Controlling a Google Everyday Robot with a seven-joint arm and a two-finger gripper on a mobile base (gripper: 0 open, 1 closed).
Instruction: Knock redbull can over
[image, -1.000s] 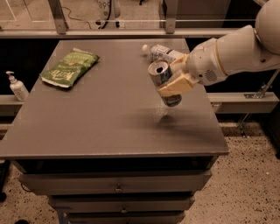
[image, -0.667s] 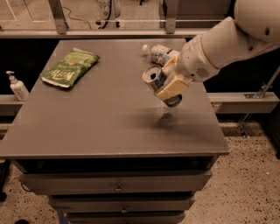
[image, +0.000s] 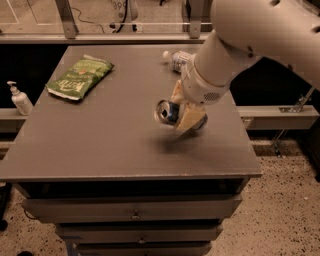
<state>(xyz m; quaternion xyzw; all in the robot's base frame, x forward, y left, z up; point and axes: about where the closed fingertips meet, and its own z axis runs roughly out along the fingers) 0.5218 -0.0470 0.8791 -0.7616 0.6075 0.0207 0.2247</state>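
The redbull can (image: 168, 112) is tipped onto its side at the right middle of the grey table (image: 100, 140), its silver top facing left. It hangs just above the tabletop, over a shadow. My gripper (image: 188, 113) is at the can, with cream fingers (image: 190, 121) closed around its body. The white arm reaches in from the upper right and the can's far end shows past a finger.
A clear plastic bottle (image: 174, 57) lies at the table's back right, behind the arm. A green chip bag (image: 80, 77) lies at the back left. A white pump bottle (image: 20, 98) stands on a ledge left of the table. Drawers sit below the front edge.
The can has tilted from near upright to lying sideways in my gripper. The arm has swung forward and to the left, lower over the table.
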